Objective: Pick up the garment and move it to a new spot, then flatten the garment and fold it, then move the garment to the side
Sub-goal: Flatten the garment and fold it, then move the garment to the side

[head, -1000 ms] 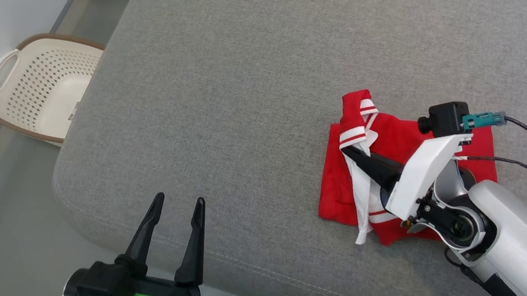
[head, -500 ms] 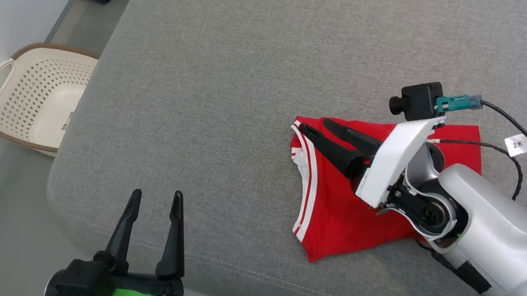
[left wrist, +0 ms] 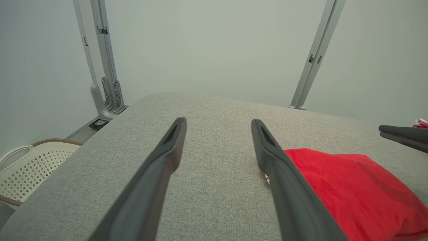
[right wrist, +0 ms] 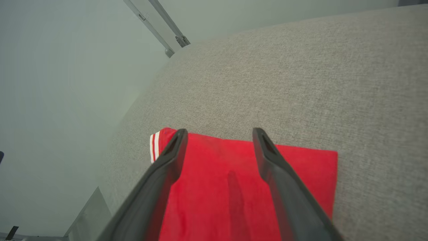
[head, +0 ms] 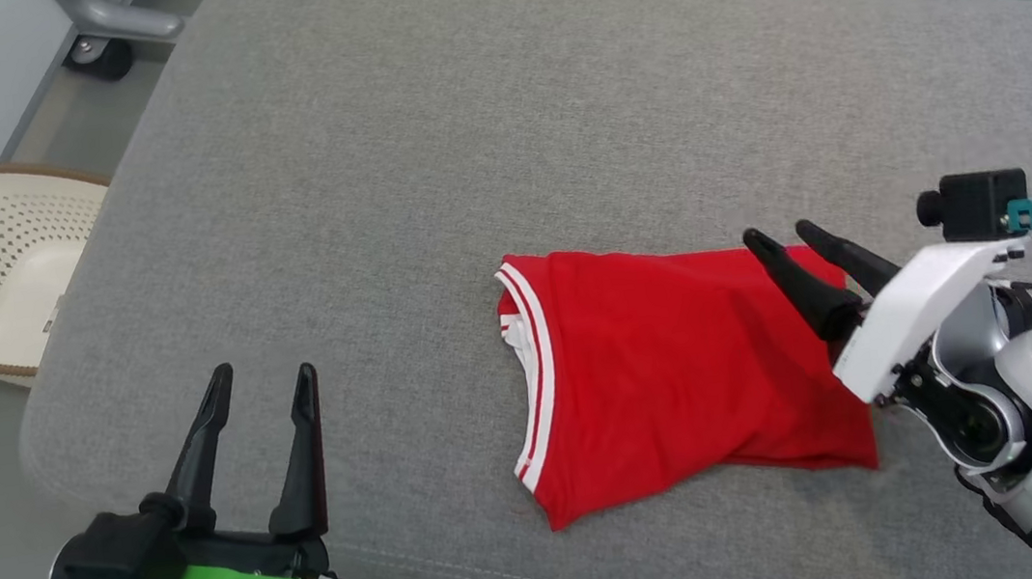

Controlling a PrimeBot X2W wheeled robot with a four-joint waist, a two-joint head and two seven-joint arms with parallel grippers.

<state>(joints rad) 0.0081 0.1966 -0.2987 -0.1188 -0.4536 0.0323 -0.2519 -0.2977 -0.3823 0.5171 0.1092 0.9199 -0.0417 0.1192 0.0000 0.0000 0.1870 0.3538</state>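
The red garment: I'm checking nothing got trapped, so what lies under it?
The red garment lies on the grey cushion, which shows all around it. Anything between its layers or beneath is covered.

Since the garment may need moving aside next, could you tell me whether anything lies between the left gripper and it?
Nothing visible does. Only the grey cushion lies between the open left gripper and the red garment. The open right gripper is at the garment's right edge, on its far side from the left one.
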